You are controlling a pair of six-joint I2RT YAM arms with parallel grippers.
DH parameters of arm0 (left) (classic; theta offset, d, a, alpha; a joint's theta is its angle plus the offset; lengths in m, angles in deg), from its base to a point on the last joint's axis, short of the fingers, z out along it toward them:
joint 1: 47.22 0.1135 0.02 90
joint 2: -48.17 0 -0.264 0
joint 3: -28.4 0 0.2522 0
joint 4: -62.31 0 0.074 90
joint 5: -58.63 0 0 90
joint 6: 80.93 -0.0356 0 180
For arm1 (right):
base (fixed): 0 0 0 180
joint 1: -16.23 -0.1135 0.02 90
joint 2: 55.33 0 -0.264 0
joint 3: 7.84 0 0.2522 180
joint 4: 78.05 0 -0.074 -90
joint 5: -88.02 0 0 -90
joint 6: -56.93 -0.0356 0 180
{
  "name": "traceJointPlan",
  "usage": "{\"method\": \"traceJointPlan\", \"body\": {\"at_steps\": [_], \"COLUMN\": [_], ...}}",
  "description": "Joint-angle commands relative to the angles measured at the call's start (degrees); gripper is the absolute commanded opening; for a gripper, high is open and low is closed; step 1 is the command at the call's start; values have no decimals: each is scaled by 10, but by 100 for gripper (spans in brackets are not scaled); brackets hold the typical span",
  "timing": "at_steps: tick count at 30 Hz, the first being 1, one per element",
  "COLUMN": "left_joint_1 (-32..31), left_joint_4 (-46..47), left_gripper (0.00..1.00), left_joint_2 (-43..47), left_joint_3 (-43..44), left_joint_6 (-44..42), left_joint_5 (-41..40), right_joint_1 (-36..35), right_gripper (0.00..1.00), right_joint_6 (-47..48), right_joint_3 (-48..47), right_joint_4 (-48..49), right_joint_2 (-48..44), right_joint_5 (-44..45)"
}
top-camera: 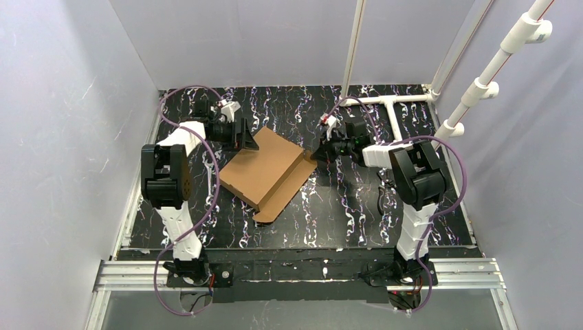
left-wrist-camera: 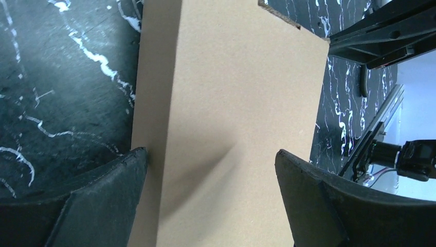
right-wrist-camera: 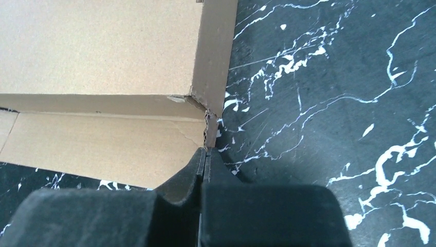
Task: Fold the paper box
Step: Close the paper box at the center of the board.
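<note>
The paper box [top-camera: 265, 172] is a brown cardboard sheet lying partly folded in the middle of the black marbled table, with one long flap [top-camera: 285, 189] spread flat on its near right side. My left gripper [top-camera: 244, 137] is at the box's far left corner. It stands open, and its fingertips [left-wrist-camera: 141, 152] straddle a smooth panel [left-wrist-camera: 226, 103] of the box. My right gripper [top-camera: 317, 155] is at the right corner. It is shut, its tips [right-wrist-camera: 205, 154] pinching the raw corrugated edge [right-wrist-camera: 210, 128] of a raised side wall.
A white pipe frame [top-camera: 392, 110] lies on the table at the back right, with more pipes [top-camera: 481, 82] rising along the right wall. Grey walls close in both sides. An aluminium rail [top-camera: 302, 271] runs along the near edge.
</note>
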Motion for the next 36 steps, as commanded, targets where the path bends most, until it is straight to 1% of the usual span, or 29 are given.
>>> {"method": "traceJointPlan", "body": {"at_steps": [1,4,6,9,11,13,15,17,18,19,21,22,23,24,26,27,28,30,31,32,33,34,36], "left_joint_1": [-26,-41,-47,-47,-46,-46,-40,-32,-25,-16,-11,-9,-8,-8,-6,-6,-6,-6,-6,-6,-6,-6,-6], "left_joint_4": [-7,-7,2,58,85,78,62,49,38,14,-34,-58,-77,-95,-131,-150,-164,-181,-190,-193,-189,-185,-155], "left_gripper": [92,91,91,92,93,94,95,96,97,97,96,94,90,83,71,61,56,41,35,31,27,25,24], "left_joint_2": [8,8,19,74,128,183,248,324,365,418,494,528,563,592,630,637,637,615,595,573,548,524,480], "left_joint_3": [27,41,51,27,6,-18,-60,-125,-157,-198,-244,-280,-306,-328,-358,-365,-370,-373,-370,-366,-363,-360,-357], "left_joint_6": [-26,-23,-7,47,72,98,129,176,197,215,255,273,293,312,337,350,364,379,392,397,397,402,396], "left_joint_5": [26,-4,-56,-140,-174,-219,-243,-270,-275,-285,-329,-352,-372,-391,-437,-472,-498,-537,-555,-562,-564,-566,-557], "right_joint_1": [-6,-17,-33,-68,-84,-88,-84,-72,-62,-48,-36,-35,-34,-34,-35,-39,-45,-65,-76,-88,-98,-107,-123], "right_gripper": [1,1,2,9,19,27,34,43,46,49,52,52,52,52,46,40,32,18,12,8,6,4,2], "right_joint_6": [-10,-78,-111,-114,-97,-72,-11,47,82,117,209,231,236,225,172,154,139,113,101,89,73,60,45], "right_joint_3": [31,78,103,119,107,88,62,42,32,20,-7,-18,-25,-27,-31,-37,-46,-74,-93,-111,-125,-135,-149], "right_joint_4": [35,49,48,19,-31,-90,-171,-251,-292,-333,-412,-436,-439,-419,-355,-328,-304,-278,-275,-276,-272,-264,-251], "right_joint_2": [-42,-70,-89,-119,-132,-143,-156,-174,-184,-197,-210,-214,-216,-216,-205,-194,-179,-138,-114,-91,-70,-52,-24], "right_joint_5": [-14,50,65,51,42,31,30,29,27,23,24,27,33,47,86,109,131,171,189,204,222,235,250]}}
